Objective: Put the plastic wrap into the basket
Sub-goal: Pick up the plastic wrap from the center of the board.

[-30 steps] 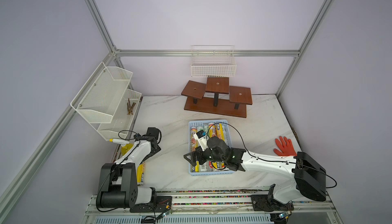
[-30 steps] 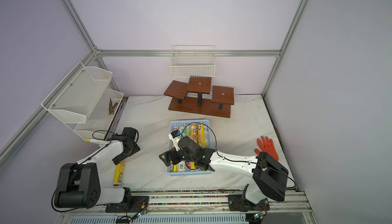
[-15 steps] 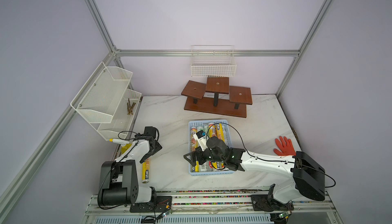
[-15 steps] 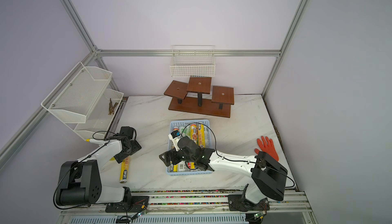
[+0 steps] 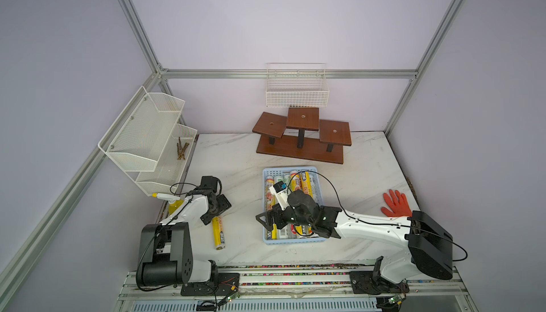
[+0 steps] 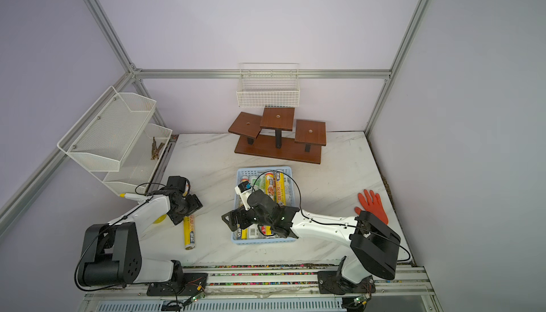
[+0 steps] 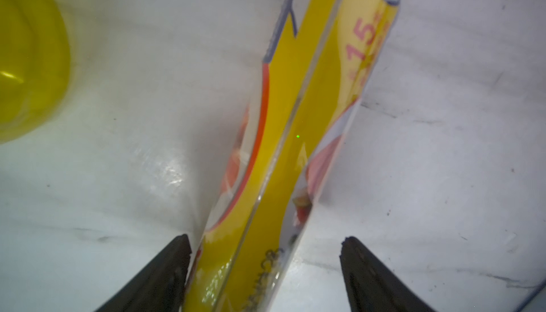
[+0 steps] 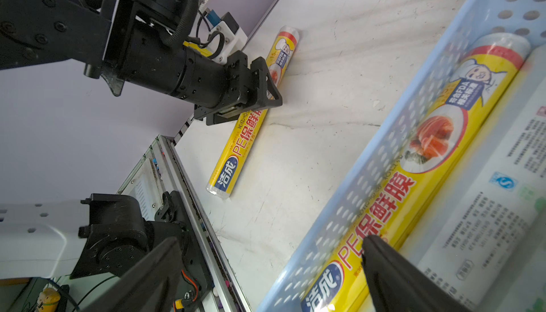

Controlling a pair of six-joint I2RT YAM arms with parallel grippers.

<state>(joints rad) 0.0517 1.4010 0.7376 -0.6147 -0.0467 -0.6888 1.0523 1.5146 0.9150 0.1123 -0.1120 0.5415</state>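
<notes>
Far left in a top view hangs the white mesh rack [image 5: 147,136]. A yellow spray bottle [image 5: 173,207] sits below it, mostly hidden behind the left arm. Just right of that, the left gripper [image 5: 215,214] is down at the tabletop over the upper end of one loose roll [image 5: 219,233] with a yellow label. This roll lies on the marble in the lower left of both top views, outside the basket [image 5: 291,169] and well apart from it.

On my left wrist feed the jaws stand on either side of this roll [image 7: 295,118]. One finger looks close against it and the other shows a clear gap, so the gripper is partly open and nothing is clamped.

At centre frame, the light blue basket holds the rest of the plastic wrap [image 5: 307,183], laid side by side along its length. The right gripper [image 5: 264,219] hovers at the basket's lower left corner. Its jaws are spread wide and empty, one finger over a yellow roll inside and the other outside the wall. At the right edge lies an orange glove [image 5: 396,204].
</notes>
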